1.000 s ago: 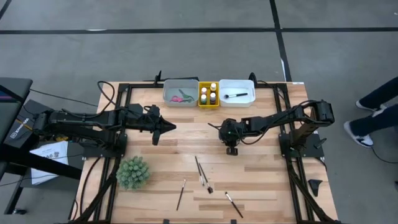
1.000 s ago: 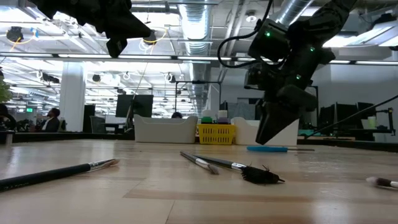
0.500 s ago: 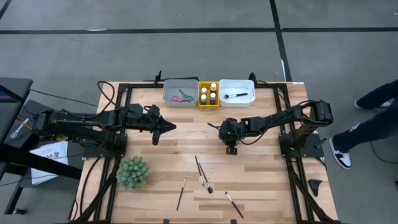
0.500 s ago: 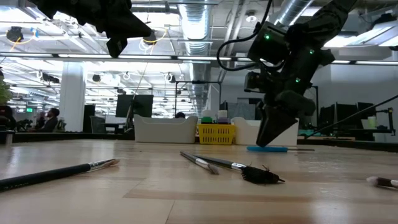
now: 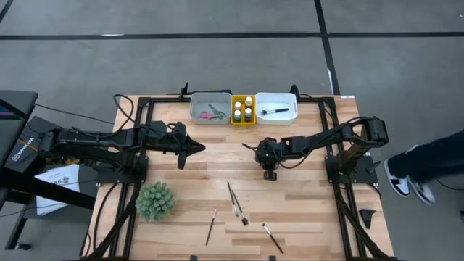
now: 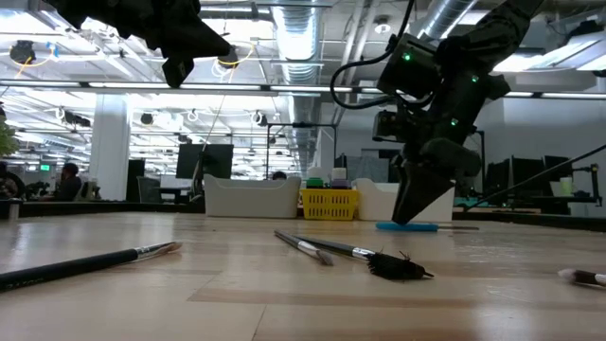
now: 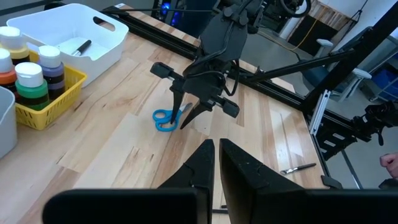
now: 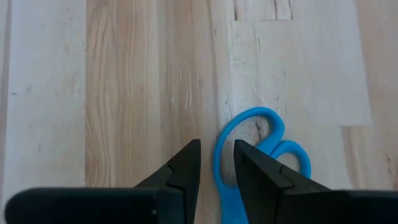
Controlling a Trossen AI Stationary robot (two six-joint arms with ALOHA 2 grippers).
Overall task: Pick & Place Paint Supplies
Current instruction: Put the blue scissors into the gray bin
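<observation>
The task is partly done. At the back of the worktop, the grey tray holds pink scissors, the yellow tray holds the paint bottles, and the white tray holds one brush. Four brushes lie loose on the front part of the worktop, near the plant ball.

The blue scissors lie flat on the wood under the right claw. This claw points down, its fingers narrowly apart, with one handle loop seemingly between them. I judge the scissors are not lifted yet. The left claw is closed, holds nothing and waits above the worktop's left side.
</observation>
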